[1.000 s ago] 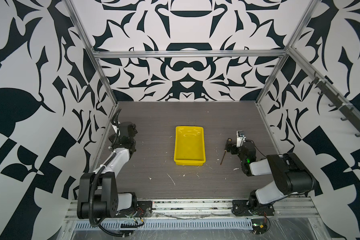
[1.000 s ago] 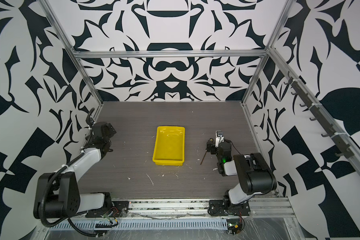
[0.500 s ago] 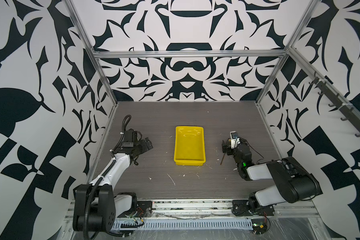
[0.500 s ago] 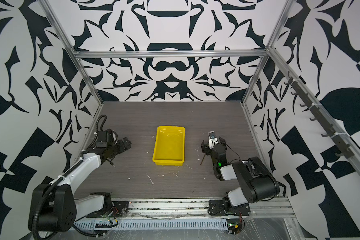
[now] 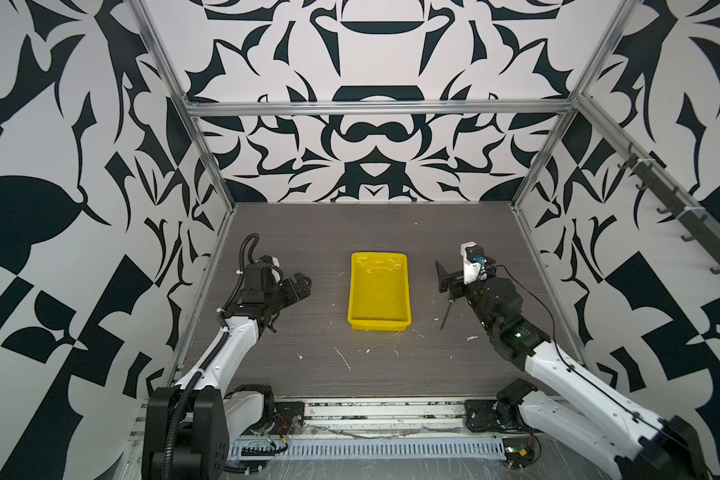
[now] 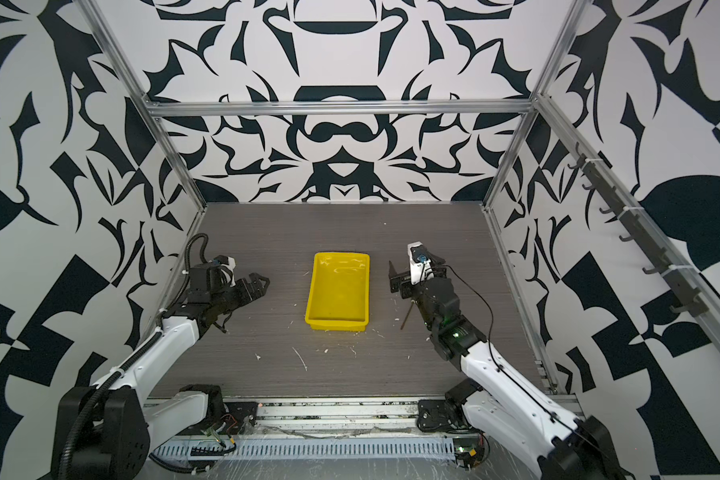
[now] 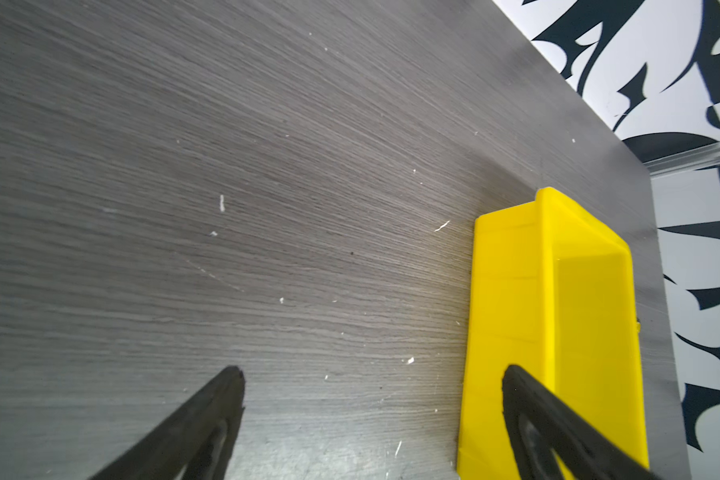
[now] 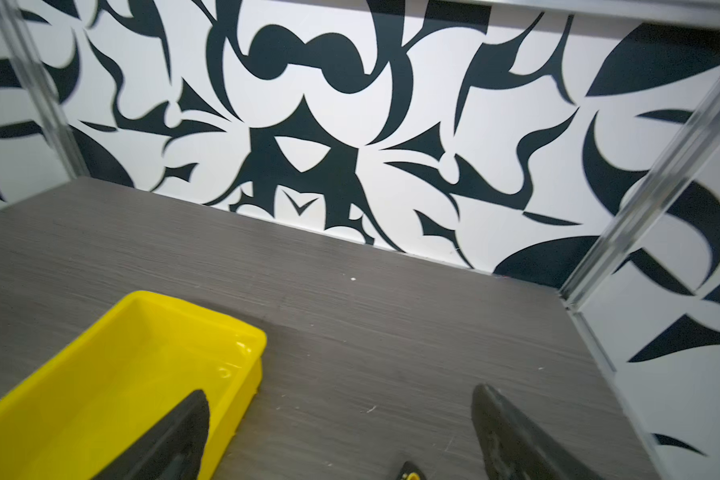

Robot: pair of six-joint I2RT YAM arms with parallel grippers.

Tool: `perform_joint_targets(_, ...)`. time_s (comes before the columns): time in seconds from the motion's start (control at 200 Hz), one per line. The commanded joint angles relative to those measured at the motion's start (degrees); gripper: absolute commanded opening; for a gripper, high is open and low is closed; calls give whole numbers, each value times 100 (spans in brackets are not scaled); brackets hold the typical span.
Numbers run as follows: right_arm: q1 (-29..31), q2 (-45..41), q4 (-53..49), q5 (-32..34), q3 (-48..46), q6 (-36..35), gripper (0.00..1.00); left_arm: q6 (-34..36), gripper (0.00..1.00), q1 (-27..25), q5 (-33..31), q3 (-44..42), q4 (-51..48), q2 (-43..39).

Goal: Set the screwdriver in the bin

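Right gripper (image 5: 443, 276) spread wide and empty, hovering over the screwdriver (image 5: 445, 313) lying beneath its wrist, presumably lining up a pinch; yellow bin (image 5: 379, 326) just beside.

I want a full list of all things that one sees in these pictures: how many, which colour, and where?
bin: one, bright yellow, middle of the table, empty
screwdriver: one, dark thin shaft, lying on the table right of the bin; handle hidden under the right arm
table: one, grey wood grain, floor of the cell
scraps: several, white, scattered mostly in front of the bin
walls: three, black-and-white pattern, back and both sides
frame: several bars, silver, along the wall edges
hook rail: one, dark, right wall
left pincer: one, black, open and empty, left of the bin
right pincer: one, black, open, above the screwdriver's handle end
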Motion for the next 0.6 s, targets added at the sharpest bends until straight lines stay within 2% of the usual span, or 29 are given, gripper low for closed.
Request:
perform_joint_targets(0.0,-2,-26,-1865,378,-96,1371,100,-54,99,12,282,-11,-18,44)
perform_joint_targets(0.07,-6,-29,-2662,1794,-164,2787,100,-4,99,19,324,-86,-14,-164)
perform_joint_targets(0.12,-34,-59,-2734,2152,-320,3026,100,-57,99,17,201,-236,9,-485)
perform_joint_targets(0.195,-44,-95,-2365,2150,-677,2979,100,-186,99,24,-265,-438,-52,-995)
perform_joint_targets(0.31,-45,-128,-2311,2065,-646,2871,100,-542,100,30,-1249,-753,-321,-1683)
perform_joint_targets(0.41,-64,35,-1903,1965,-752,2733,100,-608,99,34,-1450,-895,-425,-2116)
perform_joint_targets(0.52,-113,693,-1321,1435,-701,2362,99,-1083,99,32,-1972,-1120,-515,-2355)
perform_joint_targets(0.595,-174,1408,-1529,1154,-311,2273,100,-1425,99,34,-2351,-1160,-656,-2432)
